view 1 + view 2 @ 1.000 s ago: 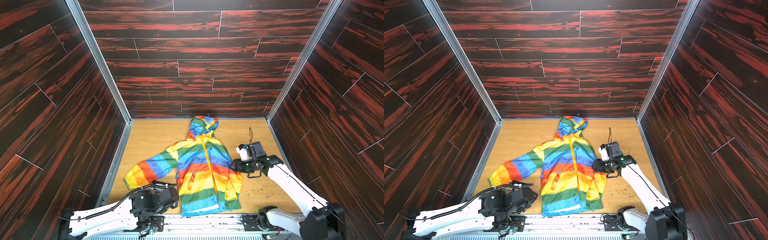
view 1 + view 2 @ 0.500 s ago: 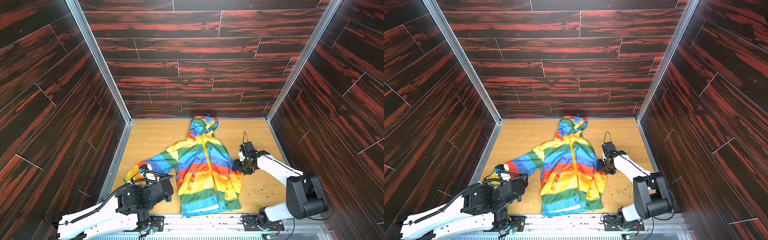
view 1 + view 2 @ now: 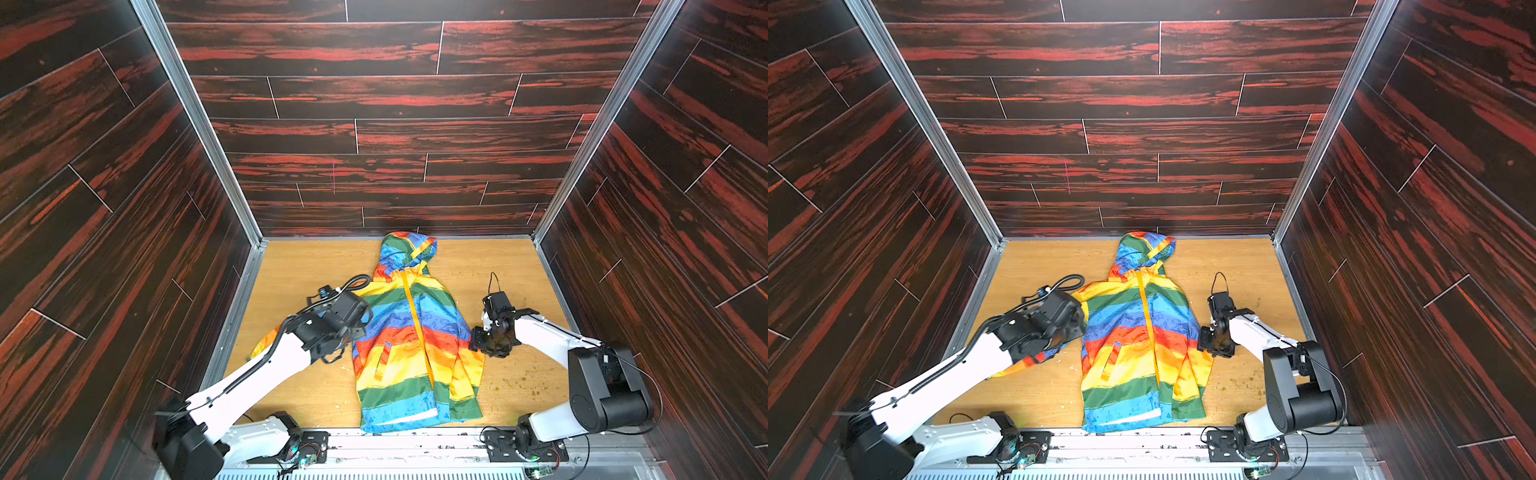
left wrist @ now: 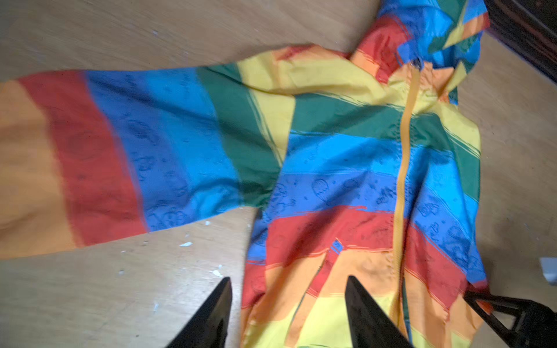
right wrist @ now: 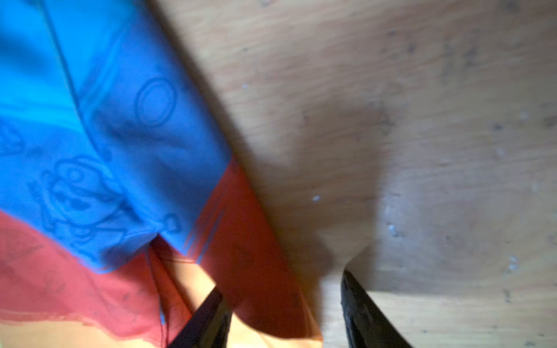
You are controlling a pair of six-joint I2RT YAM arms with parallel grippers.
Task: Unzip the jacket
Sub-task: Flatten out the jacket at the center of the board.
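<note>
The rainbow-striped jacket (image 3: 409, 332) (image 3: 1138, 332) lies flat on the wooden table, hood toward the back wall. Its orange zipper (image 3: 415, 324) (image 4: 404, 168) runs closed down the front. My left gripper (image 4: 288, 280) hovers open over the jacket's left edge by the slanted pocket (image 4: 316, 271), with nothing between its fingers. In both top views the left wrist (image 3: 332, 324) hides part of the outstretched sleeve (image 4: 120, 156). My right gripper (image 5: 281, 281) (image 3: 484, 345) is open low at the jacket's right side. The red-orange sleeve edge (image 5: 256, 271) lies loose between its jaws.
Dark wood-pattern walls (image 3: 395, 137) close in the back and both sides, and a metal rail (image 3: 415, 444) runs along the front. Crumbs (image 3: 519, 382) speckle the table (image 3: 316, 266) at the front right. The right gripper's black frame (image 4: 527, 316) shows in the left wrist view.
My left arm has swung up from the front edge to the jacket's left side, over the sleeve. The right arm has folded lower, its gripper staying by the right sleeve.
</note>
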